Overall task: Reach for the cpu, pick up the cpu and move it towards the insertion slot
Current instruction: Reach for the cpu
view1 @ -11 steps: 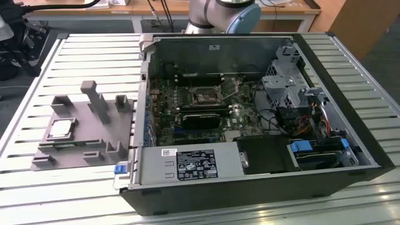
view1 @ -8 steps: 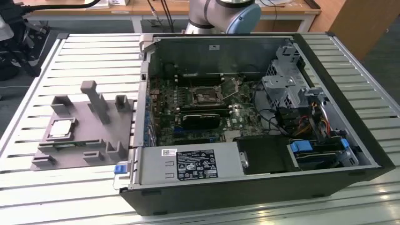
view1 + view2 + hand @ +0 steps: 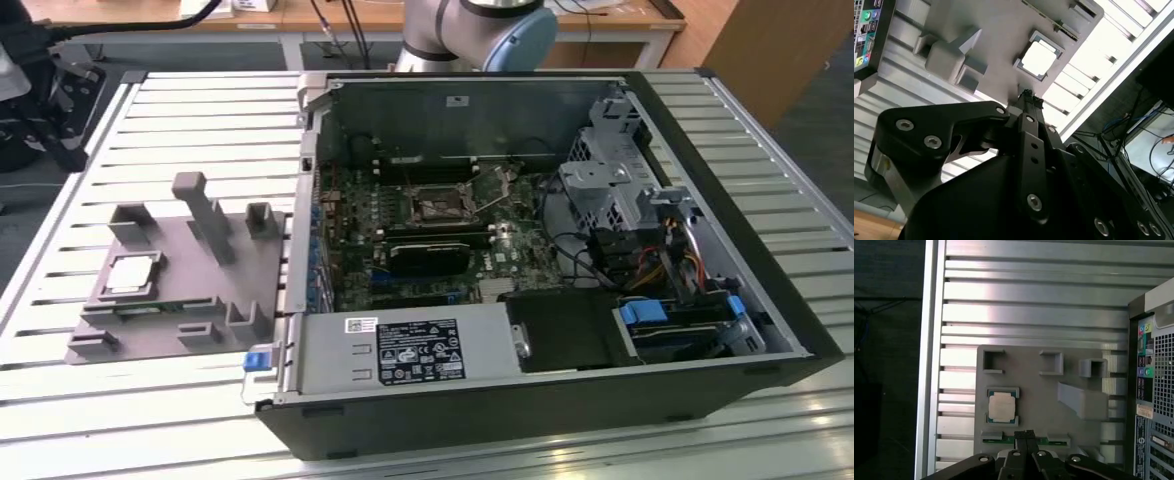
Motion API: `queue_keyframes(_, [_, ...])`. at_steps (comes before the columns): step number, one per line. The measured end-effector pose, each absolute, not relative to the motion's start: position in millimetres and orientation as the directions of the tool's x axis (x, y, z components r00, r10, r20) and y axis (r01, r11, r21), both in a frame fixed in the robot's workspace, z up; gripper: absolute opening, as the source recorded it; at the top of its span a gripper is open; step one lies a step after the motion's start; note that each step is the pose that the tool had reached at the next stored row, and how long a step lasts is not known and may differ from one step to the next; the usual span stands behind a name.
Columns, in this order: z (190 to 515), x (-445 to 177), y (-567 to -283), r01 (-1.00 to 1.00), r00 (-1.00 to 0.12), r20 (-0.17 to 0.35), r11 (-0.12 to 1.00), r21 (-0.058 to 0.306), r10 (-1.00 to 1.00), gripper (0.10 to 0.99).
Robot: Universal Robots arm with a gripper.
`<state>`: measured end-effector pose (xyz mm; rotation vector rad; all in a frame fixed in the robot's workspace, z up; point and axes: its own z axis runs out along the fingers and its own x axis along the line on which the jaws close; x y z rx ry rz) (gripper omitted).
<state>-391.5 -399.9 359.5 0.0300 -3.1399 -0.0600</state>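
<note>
The cpu (image 3: 130, 275) is a pale silver square with a thin tan-green rim. It lies flat in a recess of the grey fixture (image 3: 200, 320), on the exterior view's left. Both wrist views look down on the cpu (image 3: 1039, 57) (image 3: 1002, 406) from above. My black gripper (image 3: 1024, 434) hangs over the fixture's edge, a short way from the chip and not touching it. Its fingertips (image 3: 1026, 96) are shut with nothing between them. The insertion slot (image 3: 438, 207), dark with a silver bracket, sits on the motherboard inside the open computer case (image 3: 747, 300).
The fixture (image 3: 1029, 390) has several raised grey blocks (image 3: 207, 215) and a thin green strip (image 3: 999, 441) along one edge. Everything rests on a ribbed aluminium table (image 3: 200, 110). The case wall (image 3: 300, 250) stands between fixture and motherboard. A black card (image 3: 430, 256) lies below the socket.
</note>
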Motion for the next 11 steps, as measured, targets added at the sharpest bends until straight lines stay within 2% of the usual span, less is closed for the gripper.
queue_keyframes(8, [344.7,-394.1,-404.5,-0.019,-1.000,0.000,0.999,0.038,-0.019,0.106])
queue_keyframes(9, [342.9,-394.4,-404.8,-0.019,-1.000,0.001,0.999,0.038,-0.019,0.114])
queue_keyframes(10, [341.1,-394.8,-405.1,-0.019,-1.000,0.001,0.999,0.038,-0.019,0.169])
queue_keyframes(11, [339.3,-395.1,-405.4,-0.019,-1.000,0.000,0.999,0.038,-0.019,0.169])
